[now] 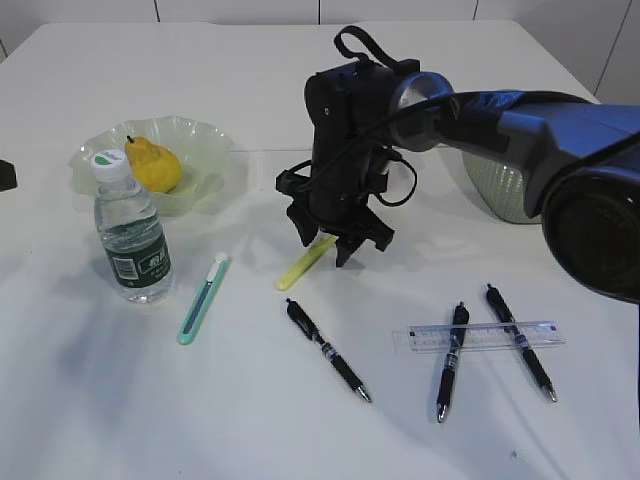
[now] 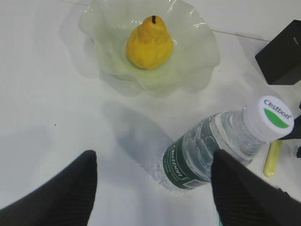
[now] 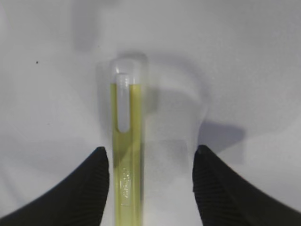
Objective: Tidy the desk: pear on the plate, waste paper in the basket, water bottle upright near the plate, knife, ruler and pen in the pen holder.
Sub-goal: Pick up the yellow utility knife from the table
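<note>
The yellow pear (image 1: 155, 167) lies in the green plate (image 1: 205, 140). In front of the plate the water bottle (image 1: 132, 240) stands upright. My left gripper (image 2: 154, 164) hovers open above the desk (image 1: 250, 420), with the bottle (image 2: 207, 150) by its right finger. My right gripper (image 1: 340, 238) is open and pointed down over a yellow pen (image 3: 126, 155), which lies between its fingers near the left one. The teal knife (image 1: 203, 298), three black pens (image 1: 328, 350) and the ruler (image 1: 478, 337) lie on the desk. The pen holder (image 2: 283, 54) shows behind the bottle. The waste paper is out of view.
Two of the black pens (image 1: 452, 345) (image 1: 520, 340) lie across the ruler. The grey-green basket (image 1: 500, 188) stands at the right, partly hidden behind my right arm. The pen holder is hidden behind my right wrist in the exterior view.
</note>
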`<state>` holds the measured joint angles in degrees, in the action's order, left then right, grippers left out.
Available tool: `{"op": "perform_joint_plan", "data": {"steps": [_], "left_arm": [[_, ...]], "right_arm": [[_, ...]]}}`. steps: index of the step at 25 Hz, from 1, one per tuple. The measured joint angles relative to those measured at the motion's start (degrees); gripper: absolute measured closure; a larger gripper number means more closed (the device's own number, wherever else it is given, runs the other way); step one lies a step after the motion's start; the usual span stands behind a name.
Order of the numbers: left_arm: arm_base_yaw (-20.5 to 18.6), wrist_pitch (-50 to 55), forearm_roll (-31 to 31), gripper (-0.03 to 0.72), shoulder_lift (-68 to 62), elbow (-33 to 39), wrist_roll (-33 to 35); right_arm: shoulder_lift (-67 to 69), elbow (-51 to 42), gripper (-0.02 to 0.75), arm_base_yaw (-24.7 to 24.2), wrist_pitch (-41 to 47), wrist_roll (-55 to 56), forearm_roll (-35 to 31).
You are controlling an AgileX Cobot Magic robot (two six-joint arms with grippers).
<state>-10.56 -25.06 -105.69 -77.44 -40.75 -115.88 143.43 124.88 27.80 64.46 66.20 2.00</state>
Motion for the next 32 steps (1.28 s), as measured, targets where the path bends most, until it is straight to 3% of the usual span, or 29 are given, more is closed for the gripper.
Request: {"op": "perform_joint_plan", "data": {"steps": [10, 20, 32], "left_arm": [[0.0, 0.0, 0.0, 0.151, 0.0, 0.0, 0.0], [0.0, 0.0, 0.0, 0.151, 0.0, 0.0, 0.0], [0.0, 0.0, 0.0, 0.151, 0.0, 0.0, 0.0]], "right_arm": [[0.47, 0.09, 0.428, 0.0, -0.12, 0.0, 0.0], [0.71, 2.75, 0.433, 0.0, -0.53, 0.0, 0.45], [2.04, 8.16, 0.379, 0.0, 2.49, 0.08, 4.07]]}}
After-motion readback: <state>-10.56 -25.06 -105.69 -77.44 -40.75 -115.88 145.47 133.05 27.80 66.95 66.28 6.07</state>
